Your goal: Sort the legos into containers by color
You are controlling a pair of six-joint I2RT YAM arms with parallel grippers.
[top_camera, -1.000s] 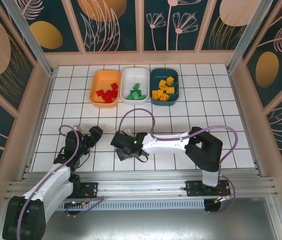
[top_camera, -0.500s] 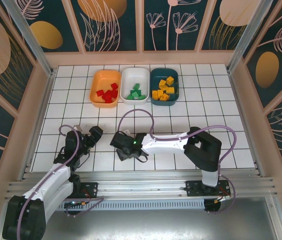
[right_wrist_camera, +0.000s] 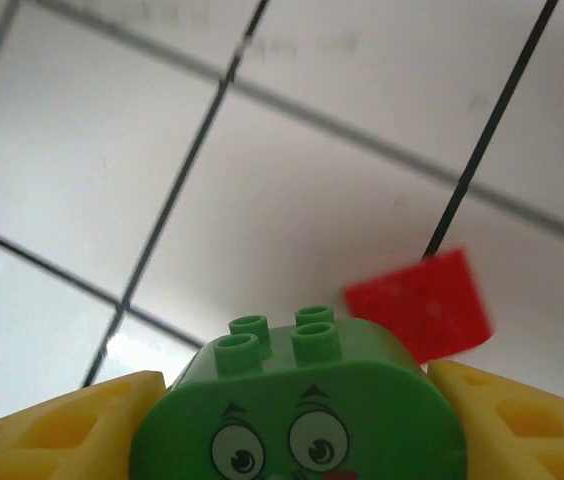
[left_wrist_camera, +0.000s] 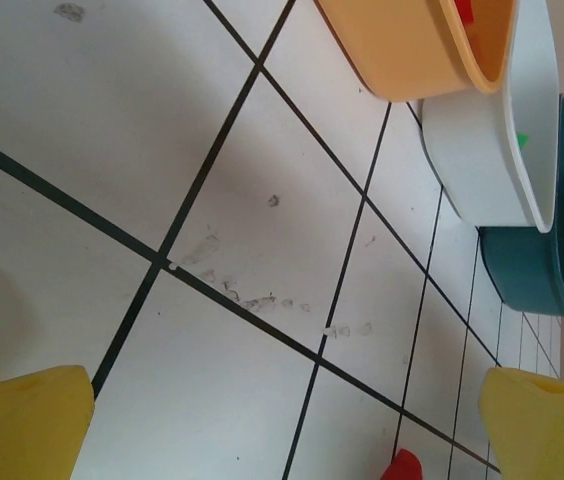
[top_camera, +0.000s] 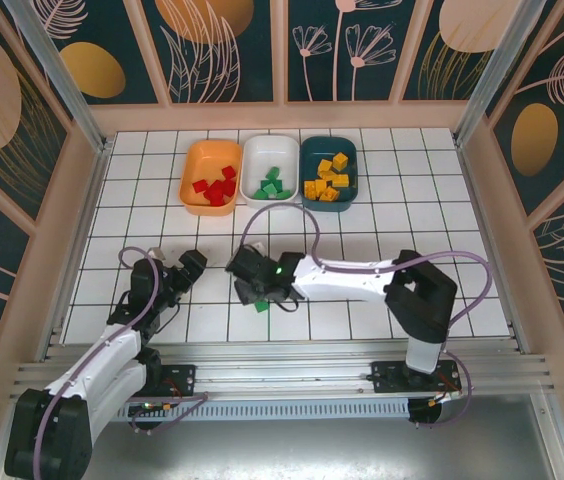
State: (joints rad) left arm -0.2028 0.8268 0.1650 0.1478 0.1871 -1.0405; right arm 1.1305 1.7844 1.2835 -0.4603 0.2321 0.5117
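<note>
Green lego (right_wrist_camera: 302, 415) inside right gripper (right_wrist_camera: 294, 432) (clamped)

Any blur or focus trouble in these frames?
Right wrist view: green brick crisp in the right gripper, red brick behind smeared, grout lines soft. Left wrist view: tiles sharp, fingertips of the left gripper blurred. Top external view: evenly lit, sharp.

White tiled floor (top_camera: 402, 230); dark floral wall panels (top_camera: 232, 50); aluminium rail (top_camera: 292, 375) at near edge.

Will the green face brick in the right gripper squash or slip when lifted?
Probably rigid: the green brick looks like moulded plastic, undeformed between the yellow fingers. Its glossy rounded top could slip. Likely light: smaller than a floor tile.
</note>
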